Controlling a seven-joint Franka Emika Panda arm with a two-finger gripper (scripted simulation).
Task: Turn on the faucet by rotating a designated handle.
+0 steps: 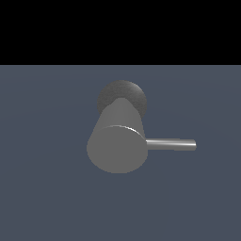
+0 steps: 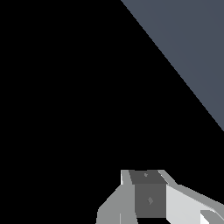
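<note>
In the exterior view, the faucet point(image 1: 117, 141) stands near the centre of a flat blue-grey floor point(image 1: 42, 188). It is a thick matte grey cylinder whose flat round end faces the camera, at about 6 o'clock from its darker round base point(image 1: 123, 94); the base shows behind the cylinder at 12 o'clock. The handle point(image 1: 172, 144), a thin shiny grey rod, joins the cylinder just behind the flat end and projects straight out toward 3 o'clock, level across the picture, with its free tip well clear of the body. Nothing touches the handle or the cylinder. The floor ends at a straight horizontal edge at 12 o'clock, above which the picture is black. No part of the arm shows in the exterior view. In the wrist view, only the gripper point(image 2: 151, 199) is partly visible at the picture's edge: a dark grey central block flanked by light grey and white faceted surfaces. Only one fingertip can be made out, so whether the jaws stand apart or closed cannot be told, and nothing can be seen held between them. The same view shows a triangular patch of blue-grey floor point(image 2: 192, 39) bounded by a straight diagonal edge, with black beyond it; neither the faucet nor the handle appears there, so the camera is aimed away from them.
</note>
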